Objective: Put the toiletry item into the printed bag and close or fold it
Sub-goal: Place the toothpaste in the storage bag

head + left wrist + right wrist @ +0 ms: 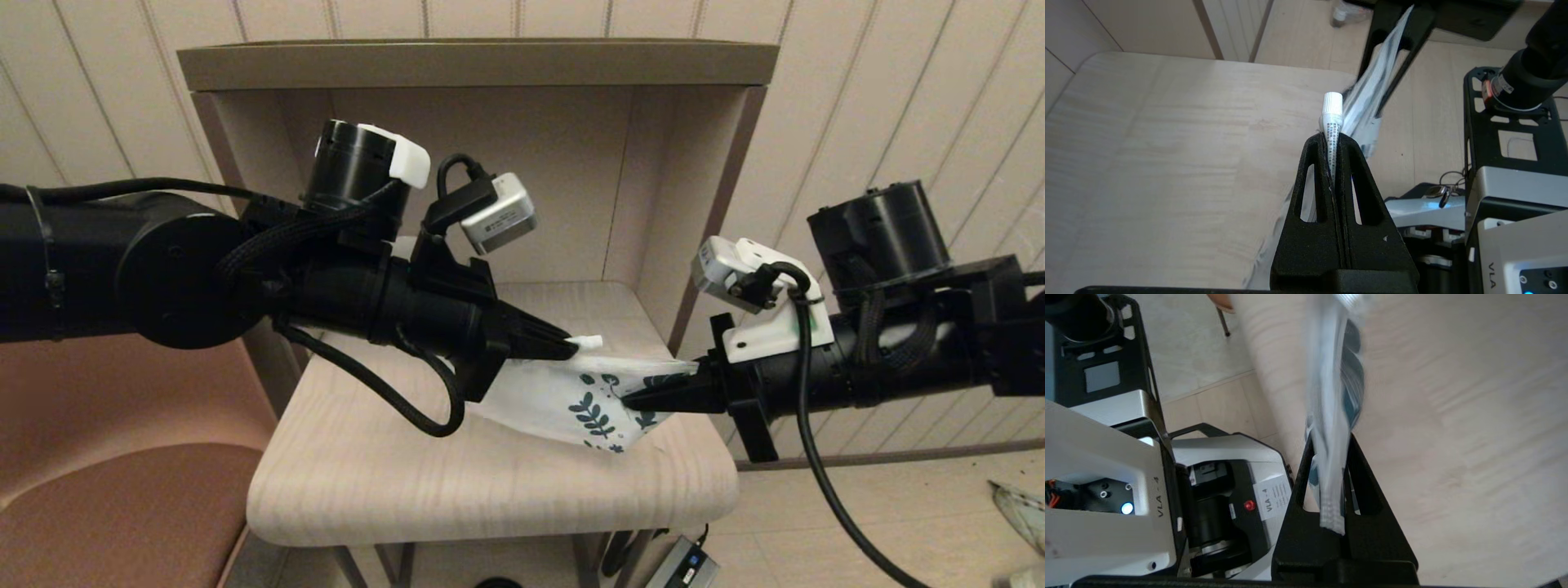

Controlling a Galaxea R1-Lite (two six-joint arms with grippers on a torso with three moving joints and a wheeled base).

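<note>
My left gripper [565, 349] is shut on the toiletry item [587, 341], a slim white tube whose cap end sticks out past the fingertips. In the left wrist view the tube [1332, 118] stands between the closed fingers, cap outward. The printed bag [571, 400], white with dark teal leaf prints, hangs lifted above the table's front right part. My right gripper [633, 400] is shut on its printed end. In the right wrist view the bag [1333, 416] runs edge-on out of the closed fingers. The tube's cap sits just above the bag's upper edge, between the two grippers.
The light wooden table [392, 482] stands inside a beige open-fronted alcove [490, 69]. A reddish-brown seat [122, 506] lies at the left. The robot's grey base [1519, 228] is below, and a small grey device [686, 567] lies on the tiled floor.
</note>
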